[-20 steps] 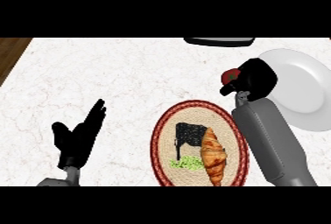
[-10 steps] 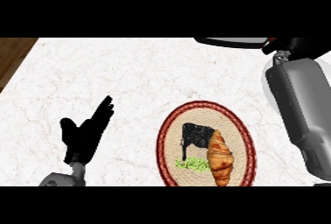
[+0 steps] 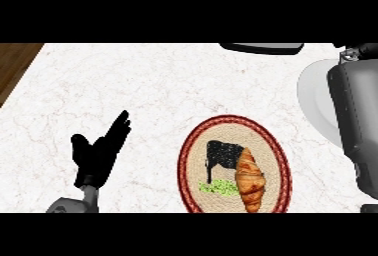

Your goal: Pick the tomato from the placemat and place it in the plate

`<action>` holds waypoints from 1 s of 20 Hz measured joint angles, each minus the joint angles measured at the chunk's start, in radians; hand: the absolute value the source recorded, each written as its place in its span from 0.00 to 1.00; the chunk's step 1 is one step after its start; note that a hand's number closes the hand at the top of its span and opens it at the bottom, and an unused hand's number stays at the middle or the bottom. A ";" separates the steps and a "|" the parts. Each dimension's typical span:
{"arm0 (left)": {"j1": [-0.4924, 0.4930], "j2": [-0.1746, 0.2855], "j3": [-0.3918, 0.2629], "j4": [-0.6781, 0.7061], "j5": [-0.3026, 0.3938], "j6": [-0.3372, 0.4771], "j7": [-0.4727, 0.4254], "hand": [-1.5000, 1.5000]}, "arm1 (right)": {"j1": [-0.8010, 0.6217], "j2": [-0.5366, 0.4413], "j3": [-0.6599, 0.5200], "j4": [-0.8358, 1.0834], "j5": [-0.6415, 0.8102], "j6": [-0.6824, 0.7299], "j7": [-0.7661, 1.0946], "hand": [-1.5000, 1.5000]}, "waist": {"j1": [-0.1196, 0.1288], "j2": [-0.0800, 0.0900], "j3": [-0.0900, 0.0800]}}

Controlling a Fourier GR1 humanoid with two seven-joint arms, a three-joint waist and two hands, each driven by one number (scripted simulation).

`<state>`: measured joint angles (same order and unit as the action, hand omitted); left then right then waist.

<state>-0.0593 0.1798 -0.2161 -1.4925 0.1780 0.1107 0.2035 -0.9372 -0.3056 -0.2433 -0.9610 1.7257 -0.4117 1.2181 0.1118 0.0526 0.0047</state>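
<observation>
The woven oval placemat (image 3: 190,170) with a red rim lies at the lower middle; it carries a croissant (image 3: 249,180) beside a printed black and green picture (image 3: 218,188). No tomato shows on it or anywhere else. The white plate (image 3: 313,100) is at the right, largely covered by my grey right forearm (image 3: 356,120). Only a dark sliver of my right hand (image 3: 363,50) shows at the top right corner, and what it holds is hidden. My left hand (image 3: 100,151) rests open at the lower left, fingers up, well apart from the placemat.
A dark, flat object (image 3: 262,47) lies at the counter's far edge, top middle. A brown wooden strip (image 3: 15,62) borders the white marbled counter at the upper left.
One second ago my right hand was curled round the red tomato at the plate's left edge. Since then the arm has stretched up and right, and hand and tomato have left sight.
</observation>
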 measured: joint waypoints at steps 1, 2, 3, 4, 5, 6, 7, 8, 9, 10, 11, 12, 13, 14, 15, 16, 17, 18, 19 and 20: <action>0.003 -0.001 0.003 -0.001 0.003 0.002 0.002 0.50 | 0.007 0.005 -0.020 -0.001 0.031 -0.013 0.000 1.00 | -0.003 -0.002 0.000; 0.006 0.001 0.006 0.000 0.003 0.001 0.000 0.50 | 0.014 0.008 -0.042 -0.003 0.061 -0.026 0.001 1.00 | -0.006 -0.004 0.000; 0.010 0.003 0.007 -0.002 0.005 0.002 0.002 0.50 | 0.029 0.011 -0.064 -0.004 0.088 -0.042 0.000 1.00 | -0.011 -0.006 0.001; 0.012 0.003 0.009 -0.005 0.007 0.001 0.006 0.50 | 0.042 0.016 -0.086 -0.005 0.119 -0.055 0.000 1.00 | -0.014 -0.007 0.001; 0.015 0.003 0.009 -0.004 0.006 0.001 0.003 0.50 | 0.052 0.018 -0.108 -0.008 0.151 -0.067 0.002 1.00 | -0.017 -0.008 0.001; 0.017 0.005 0.012 -0.004 0.007 0.002 0.002 0.50 | 0.061 0.021 -0.130 -0.013 0.183 -0.079 0.002 1.00 | -0.020 -0.009 0.001; 0.021 0.004 0.013 -0.005 0.006 0.006 0.005 0.50 | 0.076 0.024 -0.153 -0.019 0.209 -0.094 0.001 1.00 | -0.027 -0.011 0.001; 0.026 0.005 0.016 -0.006 0.007 0.007 0.005 0.50 | 0.090 0.030 -0.178 -0.029 0.234 -0.108 0.001 1.00 | -0.032 -0.014 0.002; 0.029 0.006 0.020 -0.006 0.009 0.007 0.005 0.50 | 0.104 0.038 -0.201 -0.037 0.258 -0.120 0.003 1.00 | -0.037 -0.017 0.002; 0.031 0.005 0.020 -0.006 0.009 0.008 0.007 0.50 | 0.116 0.049 -0.225 -0.044 0.283 -0.131 0.005 1.00 | -0.040 -0.018 0.002; 0.034 0.007 0.022 -0.005 0.009 0.007 0.005 0.50 | 0.127 0.056 -0.249 -0.050 0.303 -0.143 0.007 1.00 | -0.043 -0.019 0.002; 0.034 0.003 0.022 -0.002 0.010 0.009 0.004 0.50 | 0.137 0.066 -0.271 -0.055 0.324 -0.156 0.007 1.00 | -0.047 -0.021 0.003; 0.037 0.006 0.025 -0.001 0.010 0.008 0.004 0.50 | 0.150 0.076 -0.293 -0.065 0.343 -0.170 0.008 1.00 | -0.051 -0.023 0.003; 0.037 0.006 0.031 0.001 0.013 0.010 0.007 0.50 | 0.161 0.081 -0.315 -0.072 0.355 -0.186 0.007 1.00 | -0.056 -0.025 0.003; 0.039 0.004 0.030 0.001 0.009 0.015 0.003 0.50 | 0.169 0.088 -0.338 -0.075 0.369 -0.200 0.007 1.00 | -0.056 -0.026 0.004; 0.042 0.005 0.033 0.001 0.012 0.012 -0.001 0.50 | 0.181 0.095 -0.359 -0.078 0.380 -0.218 0.005 1.00 | -0.058 -0.027 0.004; 0.043 0.006 0.033 -0.003 0.010 0.014 0.005 0.50 | 0.187 0.101 -0.379 -0.079 0.393 -0.233 0.004 1.00 | -0.059 -0.029 0.004; 0.044 0.003 0.032 -0.005 0.009 0.017 0.008 0.50 | 0.196 0.106 -0.399 -0.076 0.405 -0.252 0.001 1.00 | -0.059 -0.029 0.003; 0.046 -0.001 0.028 -0.006 0.005 0.020 0.004 0.50 | 0.203 0.116 -0.416 -0.077 0.420 -0.268 0.001 1.00 | -0.059 -0.030 0.003; 0.047 -0.003 0.030 0.000 0.005 0.020 -0.001 0.50 | 0.212 0.125 -0.434 -0.081 0.429 -0.286 -0.002 1.00 | -0.063 -0.031 0.003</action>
<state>-0.0126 0.1772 -0.1860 -1.4929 0.1827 0.1307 0.2029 -0.7257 -0.1810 -0.6778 -1.0419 2.1545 -0.6981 1.2162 0.0490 0.0213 0.0078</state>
